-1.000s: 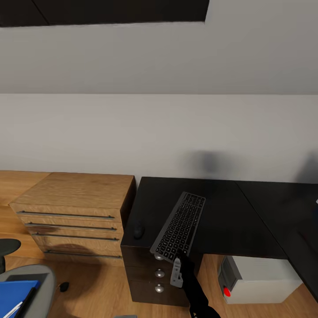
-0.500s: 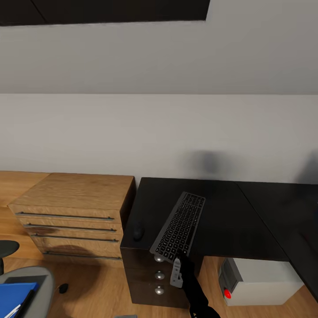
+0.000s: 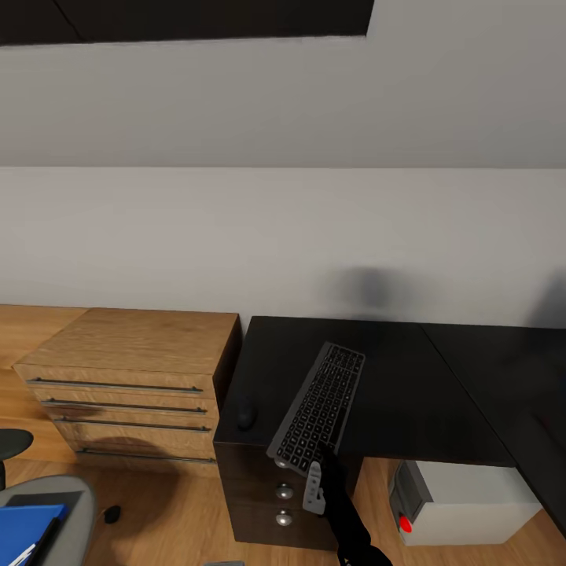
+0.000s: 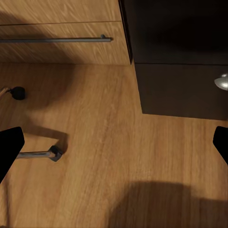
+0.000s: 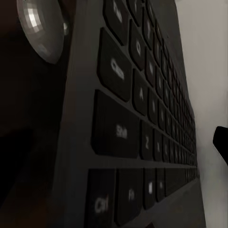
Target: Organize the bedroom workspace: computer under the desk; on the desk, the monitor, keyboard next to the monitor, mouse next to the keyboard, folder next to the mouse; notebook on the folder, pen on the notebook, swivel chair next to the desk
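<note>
The keyboard [image 3: 319,409] lies slanted on the black desk [image 3: 393,393], its near end jutting over the front edge. My right gripper [image 3: 316,473] sits at that near end. In the right wrist view the keys [image 5: 137,118] are very close and one black fingertip [image 5: 221,142] stands far out to the side, so the jaws are open. The mouse [image 3: 247,410] rests left of the keyboard. The computer [image 3: 460,499] stands under the desk. At the bottom left, the swivel chair [image 3: 67,519] carries the blue folder [image 3: 22,528], with the pen [image 3: 22,553] and the dark notebook [image 3: 47,534] on top. My left gripper [image 4: 114,147] hangs open over the floor.
A light-wood drawer chest [image 3: 130,377] stands against the desk's left side. The desk's drawer unit with round knobs [image 3: 283,489] is below the keyboard. A chair caster [image 4: 55,153] and base leg lie on the wood floor near the left gripper. The sloped grey wall rises behind the desk.
The whole picture has hardly changed, with the chair still at the left edge. The right gripper has hardly moved at the keyboard's near end; the keyboard has barely moved.
</note>
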`<state>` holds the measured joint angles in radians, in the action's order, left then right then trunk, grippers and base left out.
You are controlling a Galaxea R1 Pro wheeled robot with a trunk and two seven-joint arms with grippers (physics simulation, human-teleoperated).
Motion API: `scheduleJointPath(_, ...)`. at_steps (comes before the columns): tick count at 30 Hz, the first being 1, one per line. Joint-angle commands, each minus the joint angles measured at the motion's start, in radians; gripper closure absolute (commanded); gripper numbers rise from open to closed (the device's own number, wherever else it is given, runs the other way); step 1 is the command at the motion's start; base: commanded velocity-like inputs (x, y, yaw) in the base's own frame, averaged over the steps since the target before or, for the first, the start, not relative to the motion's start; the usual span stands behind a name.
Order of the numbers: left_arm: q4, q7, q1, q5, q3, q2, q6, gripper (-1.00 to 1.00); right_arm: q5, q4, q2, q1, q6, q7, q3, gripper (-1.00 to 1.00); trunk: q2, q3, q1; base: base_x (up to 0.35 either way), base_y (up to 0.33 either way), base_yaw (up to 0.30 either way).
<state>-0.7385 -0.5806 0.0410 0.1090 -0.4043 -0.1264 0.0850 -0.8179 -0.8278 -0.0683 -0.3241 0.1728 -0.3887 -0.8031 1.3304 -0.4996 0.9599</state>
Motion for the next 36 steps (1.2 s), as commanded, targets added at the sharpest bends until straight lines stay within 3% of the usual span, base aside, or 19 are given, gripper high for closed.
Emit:
scheduleJointPath(1,0.001,-0.005,0.001,0.011,-0.005,0.001,0.007,-1.0,-0.009,-0.001,-0.001,-0.001,0.01,-0.004,-0.005,-1.0,0.001,-0.001,0.0,0.0,0.0,0.0)
scheduleJointPath(30,0.001,-0.005,0.001,0.011,-0.005,0.001,0.007,-1.0,-0.009,-0.001,-0.001,-0.001,0.008,-0.005,-0.005,-1.0,0.001,-0.001,0.0,-0.049,0.001,0.0)
scheduleJointPath(36,0.001,-0.005,0.001,0.011,-0.005,0.001,0.007,-1.0,-0.009,-0.001,-0.001,-0.001,0.008,-0.005,-0.005,-1.0,0.001,-0.001,0.0,-0.241,0.103,0.0)
